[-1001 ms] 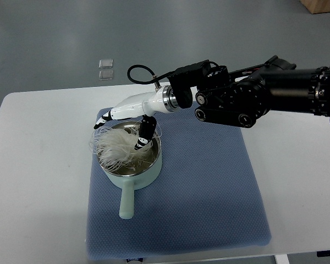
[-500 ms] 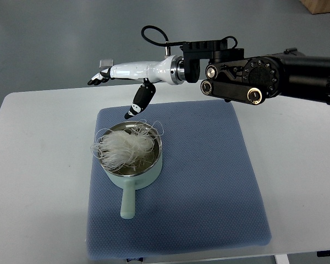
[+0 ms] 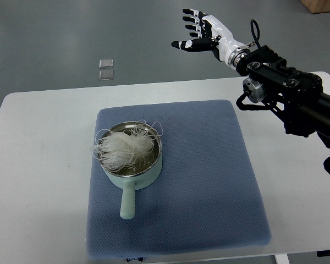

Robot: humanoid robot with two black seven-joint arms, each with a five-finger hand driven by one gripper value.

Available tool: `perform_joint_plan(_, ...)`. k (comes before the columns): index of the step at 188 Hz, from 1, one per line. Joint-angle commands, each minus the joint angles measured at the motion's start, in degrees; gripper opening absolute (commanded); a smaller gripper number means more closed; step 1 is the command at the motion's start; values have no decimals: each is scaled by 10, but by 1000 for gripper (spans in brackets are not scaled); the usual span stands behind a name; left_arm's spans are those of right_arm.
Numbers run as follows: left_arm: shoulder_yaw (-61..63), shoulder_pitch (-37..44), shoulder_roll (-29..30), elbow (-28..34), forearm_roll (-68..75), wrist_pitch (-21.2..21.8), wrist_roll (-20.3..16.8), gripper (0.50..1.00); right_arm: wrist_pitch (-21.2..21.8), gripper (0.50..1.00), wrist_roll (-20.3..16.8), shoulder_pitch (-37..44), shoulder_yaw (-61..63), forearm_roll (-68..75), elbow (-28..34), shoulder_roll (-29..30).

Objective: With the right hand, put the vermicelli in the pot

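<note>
While the white table (image 3: 38, 165) carries a blue mat (image 3: 209, 181) across its middle, the black right arm reaches in from the right, its right hand (image 3: 204, 34) raised beyond the far edge, fingers spread and empty. The pale green pot (image 3: 133, 165) sits left on the mat (handle pointing near), with the vermicelli (image 3: 122, 149) heaped inside, some strands draping over the left rim.

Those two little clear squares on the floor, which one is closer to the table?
The lower clear square, the one nearer the table's edge. The other square sits just beyond it, farther away.
</note>
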Motion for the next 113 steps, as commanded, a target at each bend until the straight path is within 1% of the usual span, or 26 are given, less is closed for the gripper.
perform_joint_plan(1, -1, 0, 0, -1, 0, 0, 0, 1000, -1, 917, -6, -49, 73, 0, -2, -1)
perform_joint_plan(56, -1, 0, 0, 0, 0, 0, 1, 1000, -1, 924, -10, -125, 171, 1, -4, -2)
perform_joint_plan(72, -1, 0, 0, 3, 0, 0, 0, 1000, 0, 924, -19, -138, 192, 1, -4, -2)
perform_joint_plan(113, -1, 1, 0, 4, 0, 0, 0, 1000, 3, 924, -21, -149, 199, 2, -3, -2)
